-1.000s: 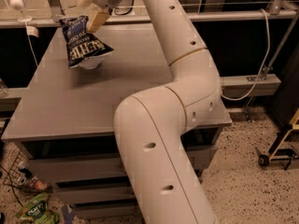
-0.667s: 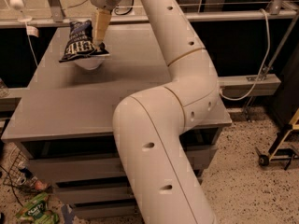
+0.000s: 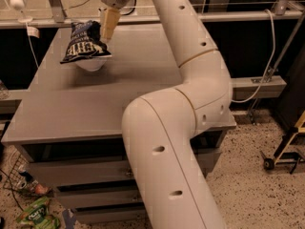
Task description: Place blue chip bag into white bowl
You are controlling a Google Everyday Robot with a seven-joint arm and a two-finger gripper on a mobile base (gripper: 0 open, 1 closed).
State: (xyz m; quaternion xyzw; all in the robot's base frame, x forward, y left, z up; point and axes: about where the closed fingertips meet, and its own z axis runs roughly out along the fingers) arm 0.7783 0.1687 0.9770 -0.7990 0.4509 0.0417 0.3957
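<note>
Single view, high, angled down across table (image 3: 95, 104) — arm (image 3: 190, 80) fills foreground, gripper (image 3: 108, 25) far, upper left.

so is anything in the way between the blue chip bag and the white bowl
Nothing visible is. The blue chip bag lies right on top of the white bowl, hiding most of it. The hand is at the bag's far right corner, with nothing between them.

A grey drawer table (image 3: 71, 104) stands on speckled floor (image 3: 248, 190), metal railing (image 3: 238, 16) behind, yellow cart (image 3: 291, 144) at right.
</note>
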